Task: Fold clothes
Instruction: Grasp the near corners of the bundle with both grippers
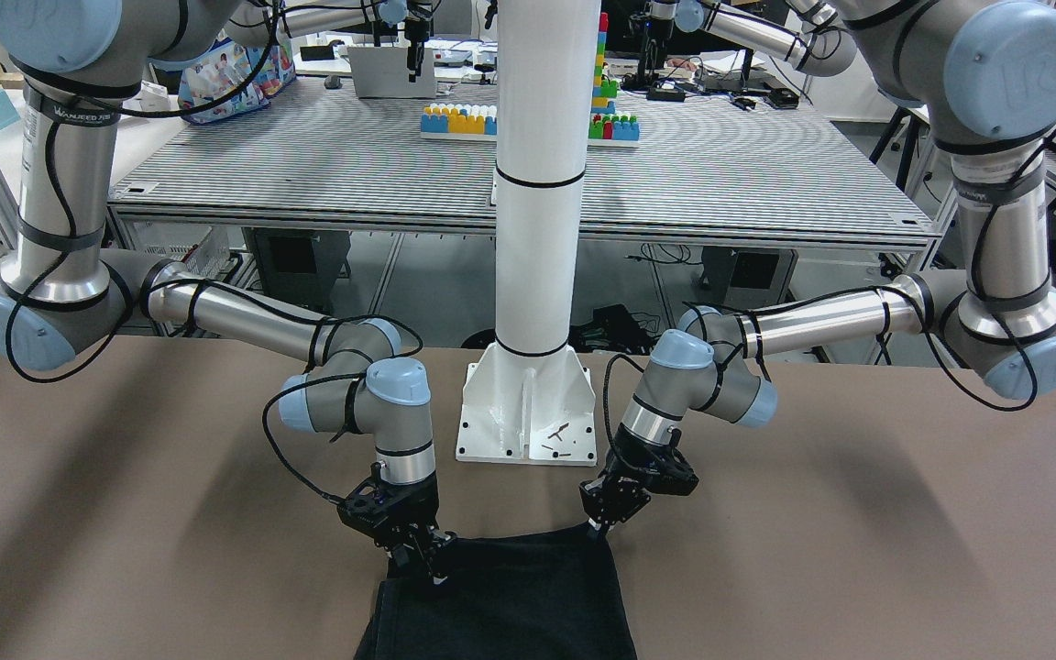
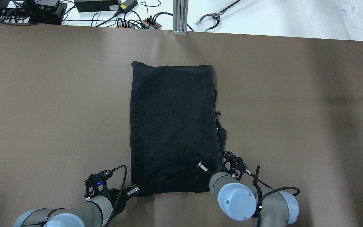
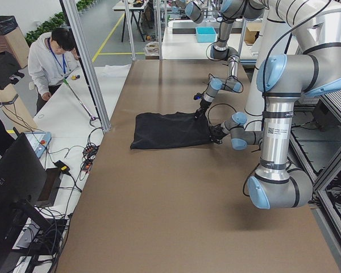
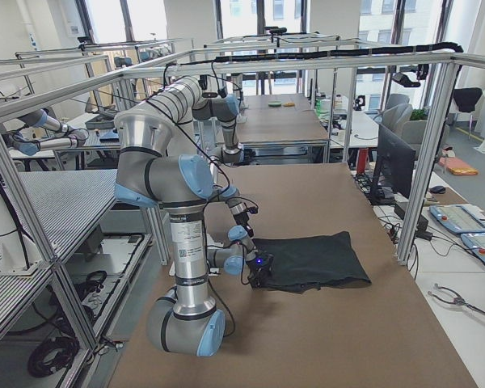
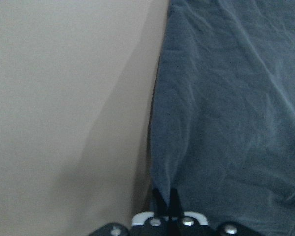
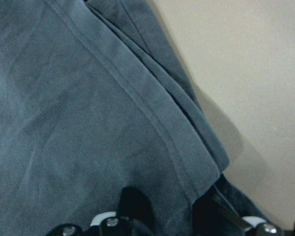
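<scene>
The black clothes (image 2: 172, 126) lie flat on the brown table as a folded rectangle, with extra layers showing along the right edge. My left gripper (image 2: 136, 190) is at the near left corner and is shut on the cloth's edge, as the left wrist view (image 5: 165, 196) shows. My right gripper (image 2: 210, 171) is at the near right corner. In the right wrist view (image 6: 172, 206) its fingers stand apart, straddling the hemmed edge (image 6: 152, 123). In the front view the left gripper (image 1: 598, 529) and the right gripper (image 1: 420, 555) sit at the two corners of the clothes (image 1: 500, 596).
The white pillar's base plate (image 1: 528, 412) stands between the arms, just behind the cloth. Cables and power strips (image 2: 118, 19) lie past the table's far edge. An operator (image 3: 54, 57) stands beyond that edge. Bare brown table (image 2: 43, 110) lies on both sides.
</scene>
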